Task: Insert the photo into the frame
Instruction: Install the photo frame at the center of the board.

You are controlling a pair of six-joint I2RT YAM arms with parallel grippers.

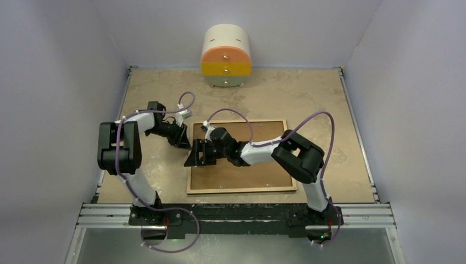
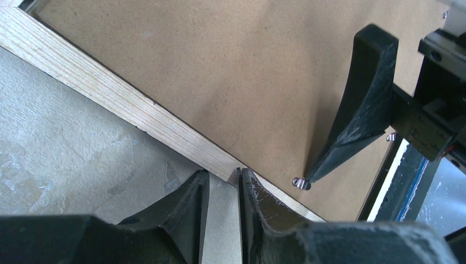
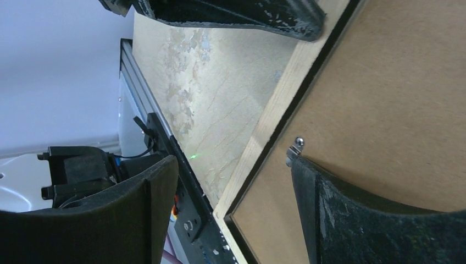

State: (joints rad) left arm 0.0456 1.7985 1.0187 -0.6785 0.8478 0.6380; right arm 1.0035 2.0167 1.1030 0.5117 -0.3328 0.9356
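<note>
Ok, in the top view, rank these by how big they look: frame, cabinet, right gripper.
1. frame: clearly largest.
2. cabinet: mid-sized, though it sits farthest back.
3. right gripper: smallest, even though it is raised nearer the camera.

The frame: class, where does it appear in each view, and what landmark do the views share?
Top external: the frame lies centre, back up.
Left wrist: wooden edge running diagonally from upper left.
Right wrist: right side, wooden edge slanting upward.
Shared landmark: brown backing board.

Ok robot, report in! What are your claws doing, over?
Left claw nearly shut at frame rim. Right claw open, fingertip on metal clip. Backing board in frame, photo unseen.
</note>
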